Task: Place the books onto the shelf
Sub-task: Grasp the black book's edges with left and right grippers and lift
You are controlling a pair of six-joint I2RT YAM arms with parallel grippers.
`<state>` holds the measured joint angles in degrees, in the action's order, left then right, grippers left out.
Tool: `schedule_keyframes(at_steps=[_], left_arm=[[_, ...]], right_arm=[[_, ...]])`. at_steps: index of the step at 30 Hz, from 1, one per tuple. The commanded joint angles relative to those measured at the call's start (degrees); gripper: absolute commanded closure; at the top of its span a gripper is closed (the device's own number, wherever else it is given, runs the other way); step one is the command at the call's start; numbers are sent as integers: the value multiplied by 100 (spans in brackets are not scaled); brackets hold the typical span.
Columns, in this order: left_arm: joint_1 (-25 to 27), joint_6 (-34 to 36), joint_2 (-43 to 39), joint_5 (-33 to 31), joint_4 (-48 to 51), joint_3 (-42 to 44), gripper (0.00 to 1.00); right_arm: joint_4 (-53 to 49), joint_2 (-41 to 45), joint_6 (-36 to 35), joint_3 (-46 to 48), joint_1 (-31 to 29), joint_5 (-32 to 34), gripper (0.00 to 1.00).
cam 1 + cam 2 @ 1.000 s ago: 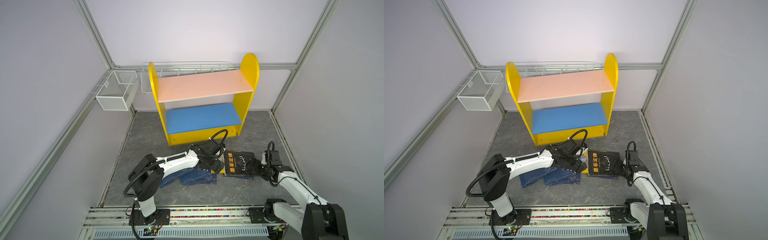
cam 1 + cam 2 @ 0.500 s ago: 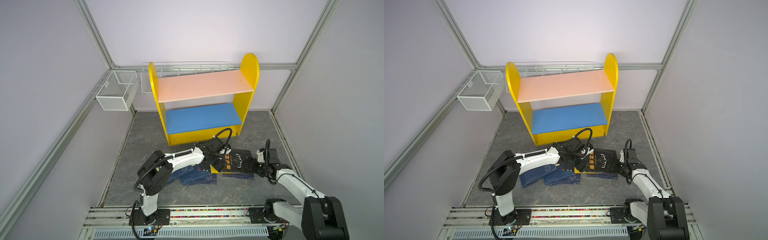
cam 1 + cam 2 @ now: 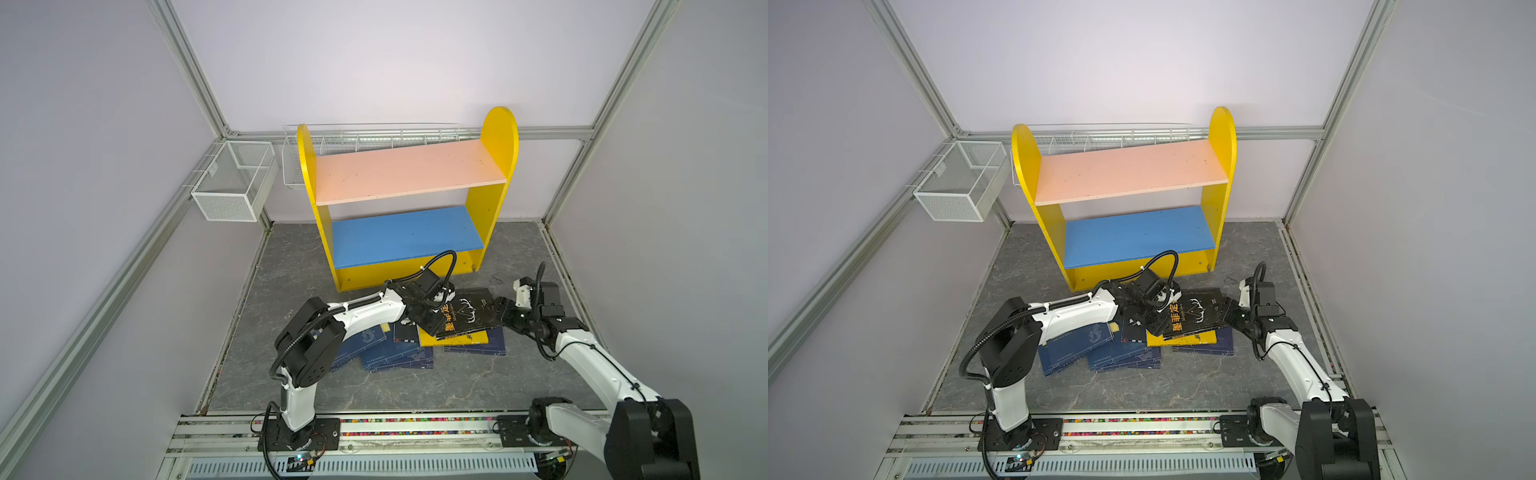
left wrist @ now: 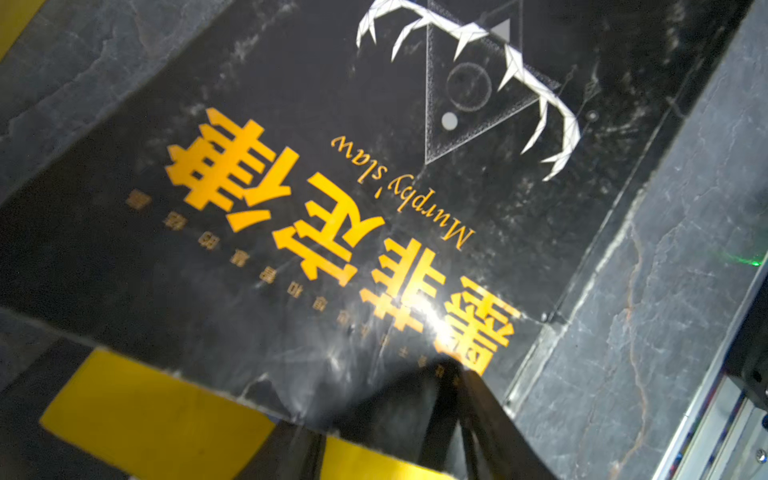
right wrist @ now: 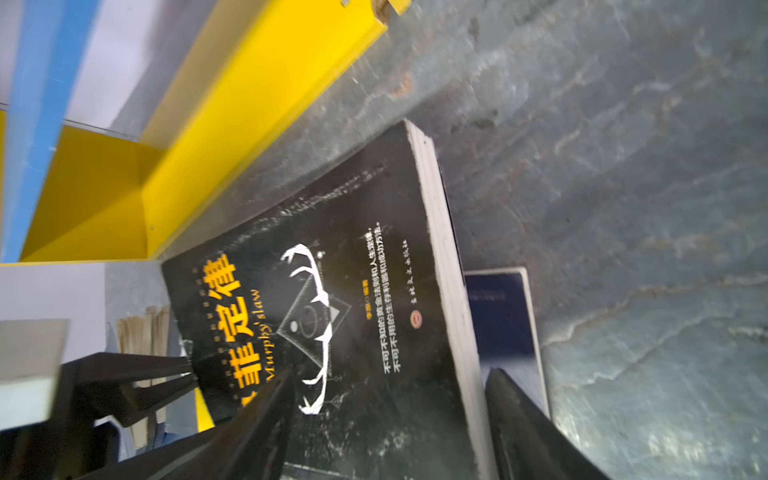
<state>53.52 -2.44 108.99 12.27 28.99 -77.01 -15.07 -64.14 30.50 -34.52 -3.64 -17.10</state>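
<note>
The black book (image 3: 469, 311) lies tilted on a yellow book (image 3: 457, 338) and navy paperbacks (image 3: 395, 357), just before the shelf (image 3: 500, 137). The left gripper (image 3: 431, 325) and right gripper (image 3: 500, 314) straddle its opposite edges; I can't tell if either is clamped.

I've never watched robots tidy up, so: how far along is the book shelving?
Done: nothing; the shelf is bare. In hand: the left gripper and right gripper flank the top black book. Left: every book, including the navy books and yellow book, lies on the floor.

Bks (image 3: 395, 356) piled on floor (image 3: 374, 388), just in frt of shelf (image 3: 407, 174).
</note>
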Motion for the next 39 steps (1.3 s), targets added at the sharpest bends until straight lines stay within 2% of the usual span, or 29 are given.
schedule_keyframes(at_steps=[1,12,17,21,27,29,35,39], left_arm=[[106,93,427,332,-131,23,51],[36,195,439,808,-483,136,51],[40,209,509,1015,-685,79,51],[36,177,492,1164,-891,71,52],[36,113,643,1229,-909,-75,54],[40,86,720,1199,-887,-163,55],[42,-49,920,1182,-1001,-268,56],[39,-86,982,1135,-1047,-269,56]], right_arm=[[557,113,341,-169,-185,-1049,31],[1852,271,1539,174,-240,-989,37],[2064,83,1747,177,-325,-948,41],[1844,-78,1659,135,-400,-701,40],[621,-417,1675,119,-392,737,39],[445,-613,1712,189,-369,996,39],[416,-1049,1812,517,32,853,36],[95,-798,1576,594,303,719,24]])
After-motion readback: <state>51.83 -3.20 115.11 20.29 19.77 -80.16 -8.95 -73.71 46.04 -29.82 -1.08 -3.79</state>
